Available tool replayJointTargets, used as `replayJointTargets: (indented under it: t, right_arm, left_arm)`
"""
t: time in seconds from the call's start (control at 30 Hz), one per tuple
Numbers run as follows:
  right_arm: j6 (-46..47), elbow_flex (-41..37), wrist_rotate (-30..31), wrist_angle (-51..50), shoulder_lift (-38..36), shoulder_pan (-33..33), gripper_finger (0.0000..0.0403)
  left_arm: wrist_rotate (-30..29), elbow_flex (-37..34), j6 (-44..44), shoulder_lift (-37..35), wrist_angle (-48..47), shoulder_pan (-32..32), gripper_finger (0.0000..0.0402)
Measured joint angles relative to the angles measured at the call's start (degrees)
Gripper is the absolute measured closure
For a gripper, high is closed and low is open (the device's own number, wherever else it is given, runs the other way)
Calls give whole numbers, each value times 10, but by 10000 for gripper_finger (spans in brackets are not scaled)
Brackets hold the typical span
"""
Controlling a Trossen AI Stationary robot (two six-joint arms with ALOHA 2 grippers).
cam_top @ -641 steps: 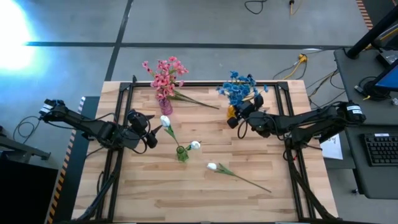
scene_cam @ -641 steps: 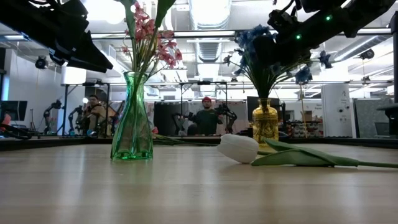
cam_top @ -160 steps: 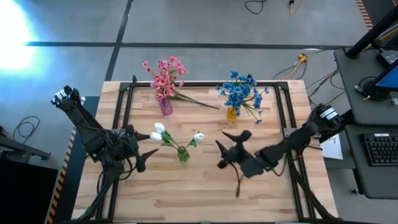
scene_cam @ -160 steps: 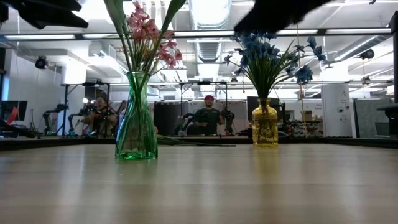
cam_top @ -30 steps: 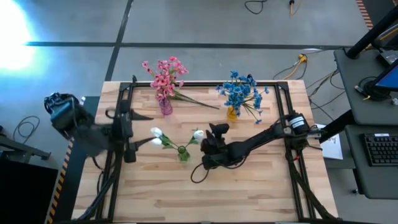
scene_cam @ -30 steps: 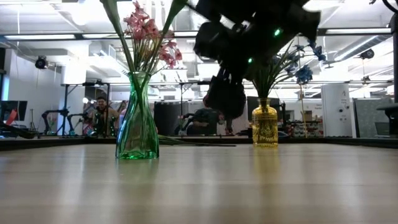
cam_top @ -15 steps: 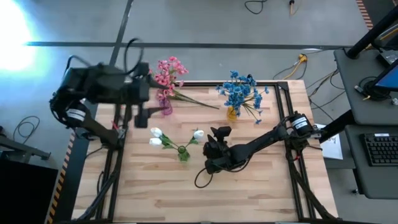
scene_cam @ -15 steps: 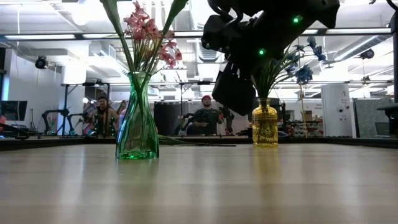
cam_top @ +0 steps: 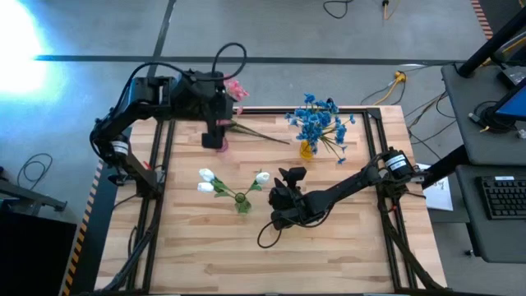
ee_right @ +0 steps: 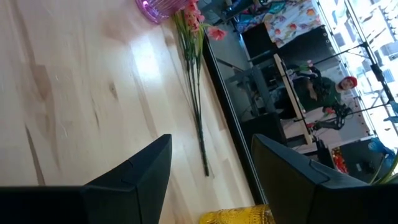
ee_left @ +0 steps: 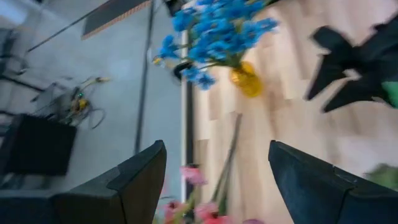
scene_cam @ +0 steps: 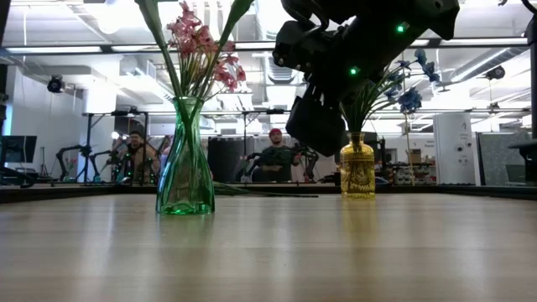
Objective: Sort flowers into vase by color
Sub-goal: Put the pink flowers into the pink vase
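Note:
Pink flowers [cam_top: 234, 87] stand in a pink vase [cam_top: 221, 145] at the far left. One loose pink sprig [cam_top: 260, 133] lies flat on the table beside it. Blue flowers [cam_top: 316, 119] fill a yellow vase [cam_top: 306, 150]. White flowers [cam_top: 206, 176] lean out of a green vase [cam_top: 241, 203] at the table's middle. My left gripper [cam_top: 214, 136] hangs open above the pink vase, holding nothing. My right gripper [cam_top: 276, 201] is open and empty just right of the green vase, pointing toward the far edge.
Black frame rails [cam_top: 271, 109] run along the table's far and side edges. Bare wood lies along the near edge [cam_top: 271, 263]. A cable loop [cam_top: 267, 236] hangs under my right arm. People sit in the room behind the table [scene_cam: 273, 155].
My left arm has swung fast from the table's left edge toward the far edge and to the right, rising a lot and rolling its wrist, and now hangs over the pink vase. Its fingers have stayed open. My right arm has moved lower and opened its gripper wider, and the loose white flower now stands in the green vase.

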Motion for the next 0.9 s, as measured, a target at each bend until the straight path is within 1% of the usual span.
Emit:
replayJointTargets:
  t: [0.1,0.27,0.3,0.37,0.43,0.57,0.7,0.8,0.9]
  right_arm:
    - [9,0,-1,0,0,0,188]
    - [13,0,-2,0,0,0,188]
    - [15,0,-2,0,0,0,188]
    - [23,0,-2,0,0,0,188]
    - [29,0,-2,1,0,0,188]
    - [41,0,-2,1,0,0,188]
    - [58,0,-7,2,0,0,188]
    - [55,-1,-43,-2,0,0,188]
    - [44,-1,-75,-24,0,1,188]
  left_arm:
    - [-34,3,-1,-7,5,22,134]
    - [-157,7,-6,-37,27,68,134]
    - [-172,7,-3,-43,34,80,134]
    - [-177,7,7,-57,45,110,134]
    - [-153,7,17,-74,55,147,134]
    - [-54,7,28,-94,78,244,134]
    - [36,7,28,-93,94,339,134]
    - [80,4,28,-89,94,389,134]
    - [123,-4,30,-88,93,424,134]
